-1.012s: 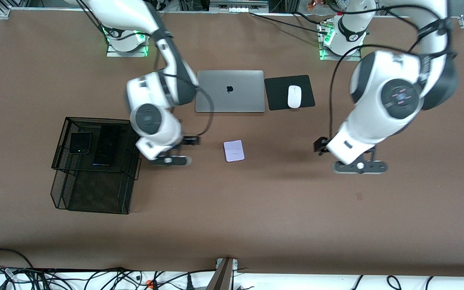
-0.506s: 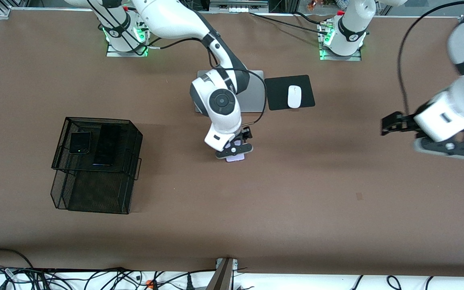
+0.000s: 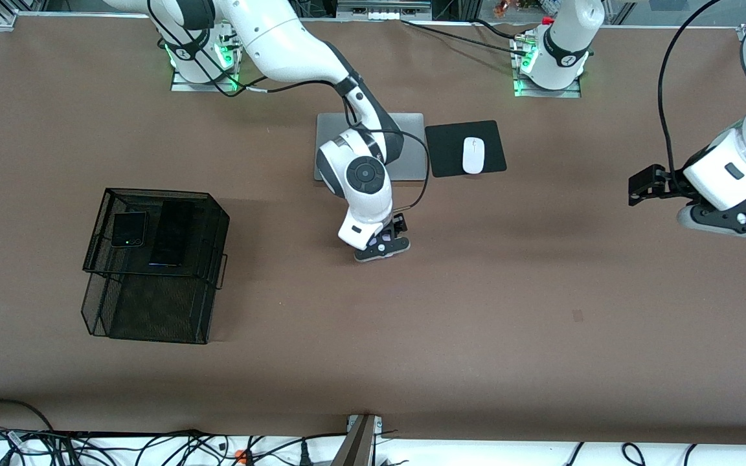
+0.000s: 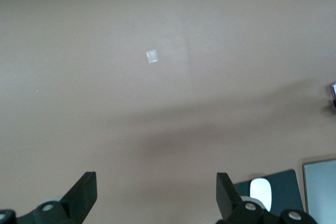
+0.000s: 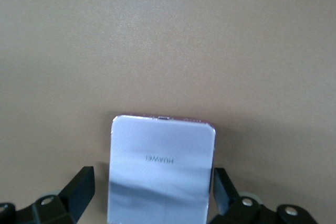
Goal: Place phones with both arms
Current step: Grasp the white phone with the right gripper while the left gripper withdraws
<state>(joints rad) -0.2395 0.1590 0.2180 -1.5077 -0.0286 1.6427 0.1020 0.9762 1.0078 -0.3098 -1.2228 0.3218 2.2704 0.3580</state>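
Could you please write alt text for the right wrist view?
A small squarish pale lavender-white phone lies flat on the brown table, its printed brand name showing, between the two black fingers of the open right claw, one on each side. Nothing else shows on the bare surface around it.

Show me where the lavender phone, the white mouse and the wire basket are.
lavender phone (image 5: 161, 169): right wrist view, middle of its pale back.
white mouse (image 3: 473, 155): front view, middle of its shell.
wire basket (image 3: 153, 191): front view, its top rim, the edge toward the laptop.
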